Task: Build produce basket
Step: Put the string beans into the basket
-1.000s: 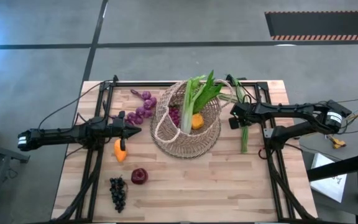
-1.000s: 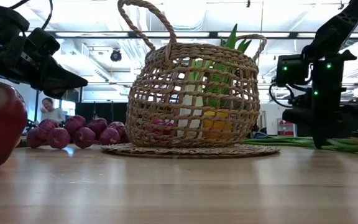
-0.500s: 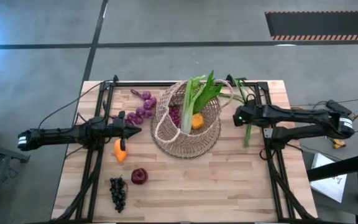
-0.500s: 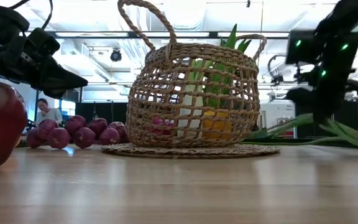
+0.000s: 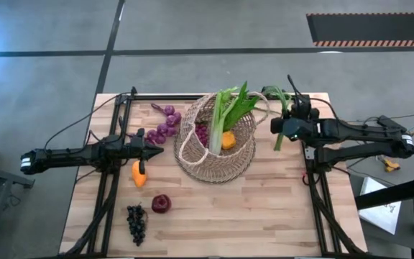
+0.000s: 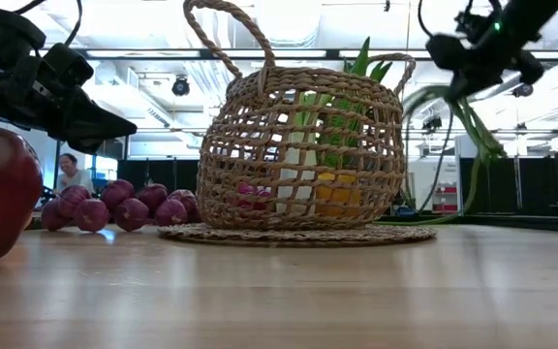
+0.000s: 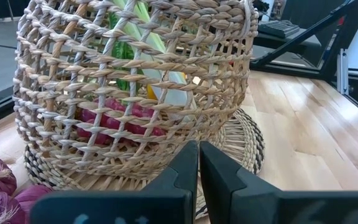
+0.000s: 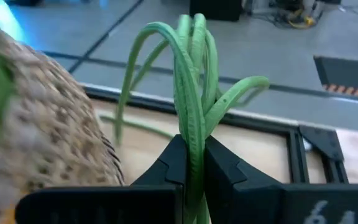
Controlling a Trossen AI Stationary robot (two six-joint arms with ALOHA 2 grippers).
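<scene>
The wicker basket (image 5: 218,144) stands at the table's middle and holds a leek (image 5: 228,115), an orange fruit (image 5: 228,140) and purple grapes (image 5: 202,134). My right gripper (image 5: 277,128) is just right of the basket, raised high (image 6: 463,58) and shut on a bunch of scallions (image 8: 191,81). My left gripper (image 5: 157,150) is shut and empty, left of the basket (image 7: 135,81). On the table's left lie purple onions (image 5: 165,124), an orange fruit (image 5: 139,175), a dark red apple (image 5: 161,203) and dark grapes (image 5: 136,221). My right gripper pinches the scallions' green stalks (image 8: 192,146) between its two fingers. The fingers point about level toward the table's far edge and lie across the bunch. The bunch is lifted off the table, and its leaves (image 6: 473,126) droop below the gripper.
A black metal frame (image 5: 309,155) runs along the table's left, right and far sides. Bare wood lies near the front edge (image 5: 250,216). A person (image 6: 71,173) shows in the room behind the table.
My right gripper has risen with the scallions, which lay on the table right of the basket and now hang from it with their leaves drooping. It has also gone a little toward the far edge. My left arm has kept still.
</scene>
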